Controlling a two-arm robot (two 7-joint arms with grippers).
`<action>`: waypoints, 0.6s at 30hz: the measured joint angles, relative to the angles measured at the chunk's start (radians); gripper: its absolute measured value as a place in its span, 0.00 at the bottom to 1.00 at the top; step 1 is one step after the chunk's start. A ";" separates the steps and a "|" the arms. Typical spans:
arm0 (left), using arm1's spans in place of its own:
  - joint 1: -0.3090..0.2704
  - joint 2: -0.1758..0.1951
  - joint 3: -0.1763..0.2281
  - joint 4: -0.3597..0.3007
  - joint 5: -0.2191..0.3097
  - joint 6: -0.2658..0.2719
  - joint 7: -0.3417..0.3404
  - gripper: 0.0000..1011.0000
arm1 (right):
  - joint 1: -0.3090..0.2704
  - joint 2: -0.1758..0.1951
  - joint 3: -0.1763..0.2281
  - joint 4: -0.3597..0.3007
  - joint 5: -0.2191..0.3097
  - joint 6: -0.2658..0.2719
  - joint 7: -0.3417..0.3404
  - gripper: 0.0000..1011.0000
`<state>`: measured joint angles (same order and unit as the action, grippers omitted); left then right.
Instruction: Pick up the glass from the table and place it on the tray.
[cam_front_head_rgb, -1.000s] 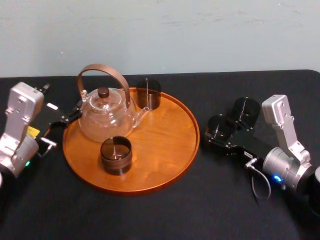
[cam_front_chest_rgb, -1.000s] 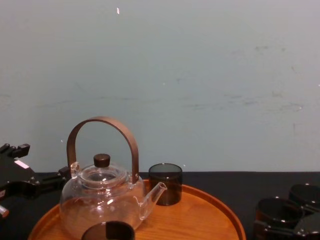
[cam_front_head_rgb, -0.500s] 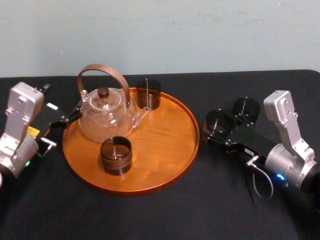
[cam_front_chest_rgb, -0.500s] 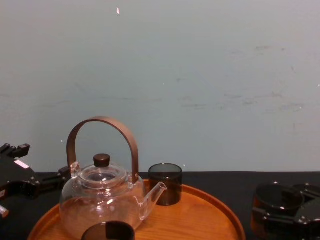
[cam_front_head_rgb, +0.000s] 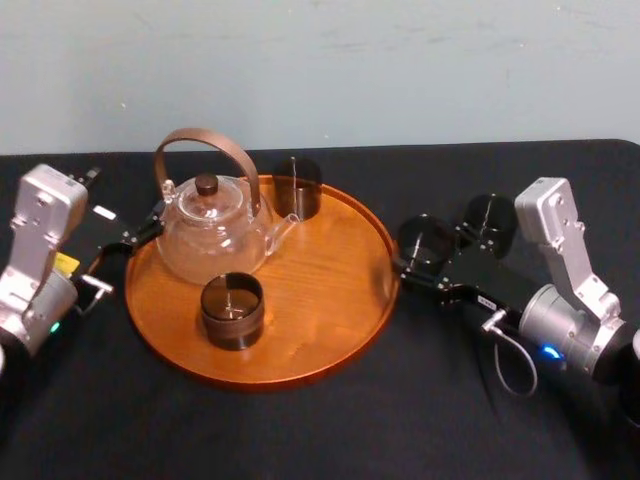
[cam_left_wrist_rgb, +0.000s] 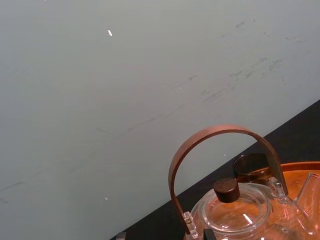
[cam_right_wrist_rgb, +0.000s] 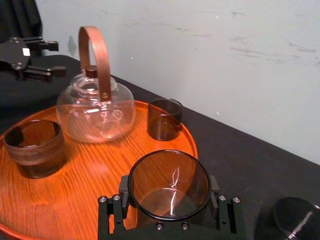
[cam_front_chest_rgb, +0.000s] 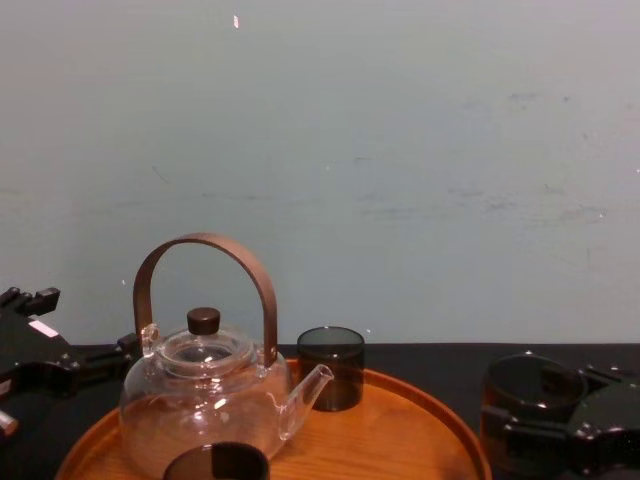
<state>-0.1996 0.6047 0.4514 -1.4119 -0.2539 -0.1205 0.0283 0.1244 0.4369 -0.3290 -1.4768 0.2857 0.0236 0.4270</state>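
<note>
Fingers of the right gripper clasp the glass from both sides, just outside the right rim of the tray on the table. The left gripper sits with fingers apart by the tray's left edge, near the teapot.

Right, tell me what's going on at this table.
The right pincer is shut on a dark glass and holds it beside the right rim of the tray, not yet set down on it. A second glass stands on the table to its right. The tray already carries a teapot, a front glass and a back glass. The left pincer sits open and idle at the tray's left side.
</note>
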 joint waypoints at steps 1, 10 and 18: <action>0.000 0.000 0.000 0.000 0.000 0.000 0.000 0.99 | 0.000 -0.001 -0.002 -0.002 0.000 0.000 0.001 0.90; 0.000 0.000 0.000 0.000 0.000 0.000 0.000 0.99 | 0.012 -0.012 -0.028 -0.011 -0.005 0.003 0.009 0.90; 0.000 0.000 0.000 0.000 0.000 0.000 0.000 0.99 | 0.030 -0.032 -0.063 0.002 -0.017 0.007 0.017 0.90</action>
<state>-0.1995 0.6047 0.4514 -1.4120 -0.2539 -0.1205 0.0283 0.1546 0.4053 -0.3922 -1.4752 0.2684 0.0304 0.4436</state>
